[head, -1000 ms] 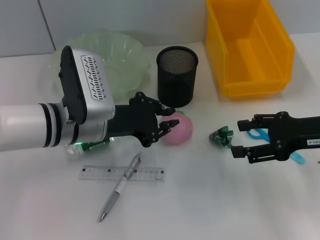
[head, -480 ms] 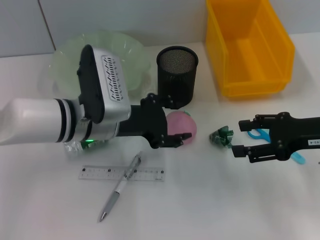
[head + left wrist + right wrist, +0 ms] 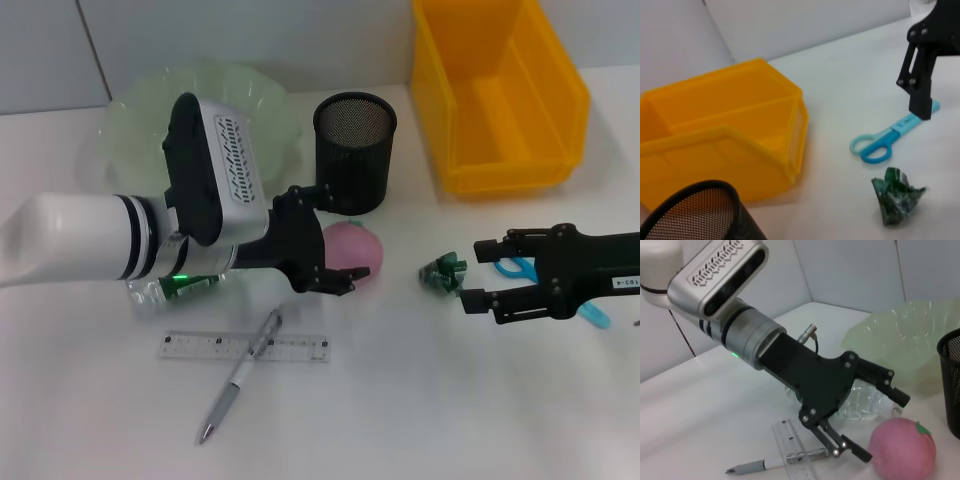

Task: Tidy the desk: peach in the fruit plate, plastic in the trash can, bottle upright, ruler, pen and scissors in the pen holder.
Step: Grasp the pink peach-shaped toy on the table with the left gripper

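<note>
Your left tool [image 3: 335, 250] is spread open around the peach [image 3: 352, 254] on the counter [image 3: 420, 400], in front of the pen holder [image 3: 354, 152]. Your right tool [image 3: 478, 274] waits open beside the plastic [image 3: 443, 272].

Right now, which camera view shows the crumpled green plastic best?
The left wrist view: the crumpled green plastic lies there unobstructed on the table, near the blue scissors. The head view shows it smaller, just off the right gripper. The right wrist view does not show it.

Left end effector [image 3: 335, 255] spread low, right end effector [image 3: 475, 272] spread, idle
</note>
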Controlling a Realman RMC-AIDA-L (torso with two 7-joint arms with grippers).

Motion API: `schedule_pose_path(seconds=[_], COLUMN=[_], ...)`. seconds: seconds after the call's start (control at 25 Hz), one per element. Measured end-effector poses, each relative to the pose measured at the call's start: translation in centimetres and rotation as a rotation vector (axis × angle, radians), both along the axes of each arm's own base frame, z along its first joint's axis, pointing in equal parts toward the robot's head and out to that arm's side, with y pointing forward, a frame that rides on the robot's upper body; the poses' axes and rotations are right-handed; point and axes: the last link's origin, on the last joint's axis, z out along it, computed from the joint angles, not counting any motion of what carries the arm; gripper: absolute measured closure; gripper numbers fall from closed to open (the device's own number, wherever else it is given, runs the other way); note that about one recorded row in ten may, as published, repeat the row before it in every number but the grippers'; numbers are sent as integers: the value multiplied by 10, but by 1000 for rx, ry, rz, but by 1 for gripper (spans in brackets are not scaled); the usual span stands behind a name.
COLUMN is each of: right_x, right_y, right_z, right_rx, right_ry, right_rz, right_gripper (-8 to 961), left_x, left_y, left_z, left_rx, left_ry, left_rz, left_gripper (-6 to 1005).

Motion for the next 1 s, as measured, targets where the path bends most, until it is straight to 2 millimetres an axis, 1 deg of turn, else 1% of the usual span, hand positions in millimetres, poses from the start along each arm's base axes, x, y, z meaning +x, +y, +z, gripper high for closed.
schedule_pose_path(seconds=[0.36,0.76,1.0], right_x=[-4,-7,-8], right_y=[4,5,6], right_z=[-2,-3,-4], right_rx=[-6,-10,-12], right_ry=[7,13,14], right_rz=[10,14,18], right_gripper=[126,126,126], left_x=[-4,-11,-11], left_y=[-7,-8,-6], left_z=[-7,-8,-8], left_rx=[-24,-18,-9], left_ry=[39,54,53], left_rz=[-42,-53,-46], left_gripper=[184,228,254])
